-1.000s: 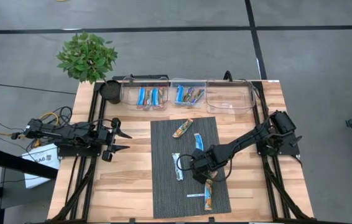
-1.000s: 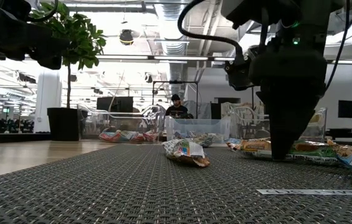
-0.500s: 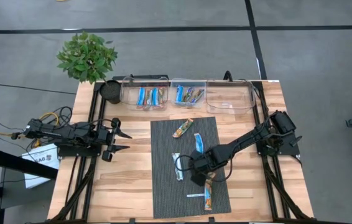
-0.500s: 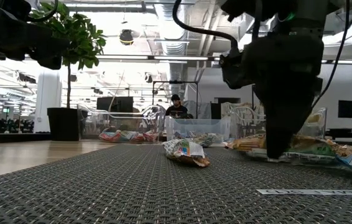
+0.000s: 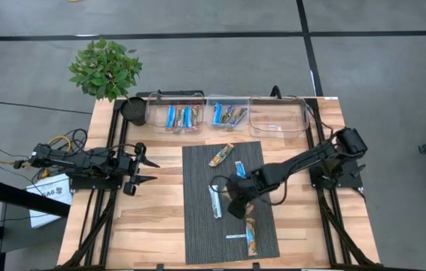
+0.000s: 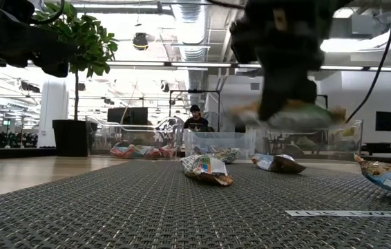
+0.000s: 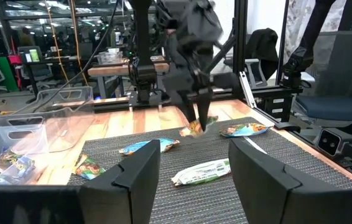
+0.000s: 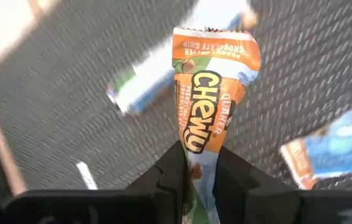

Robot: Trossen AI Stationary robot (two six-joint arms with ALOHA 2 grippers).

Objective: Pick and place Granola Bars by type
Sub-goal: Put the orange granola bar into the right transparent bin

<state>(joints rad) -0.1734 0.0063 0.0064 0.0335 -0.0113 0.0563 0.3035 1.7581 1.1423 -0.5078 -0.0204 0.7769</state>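
Right wrist view: fingers (image 8: 198, 167) pinch orange bar (image 8: 210, 87) (reads "CHEWY")

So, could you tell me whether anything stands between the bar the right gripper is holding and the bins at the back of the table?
Nothing visible does. The right gripper holds the orange bar clear above the mat. The loose bars lie flat beneath it, and the clear bins are open on top. The left gripper waits off to the side.

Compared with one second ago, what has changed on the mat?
The right pincer closed on an orange granola bar, lifted it off the mat and moved left. The left pincer, open, and the other bars stayed put.
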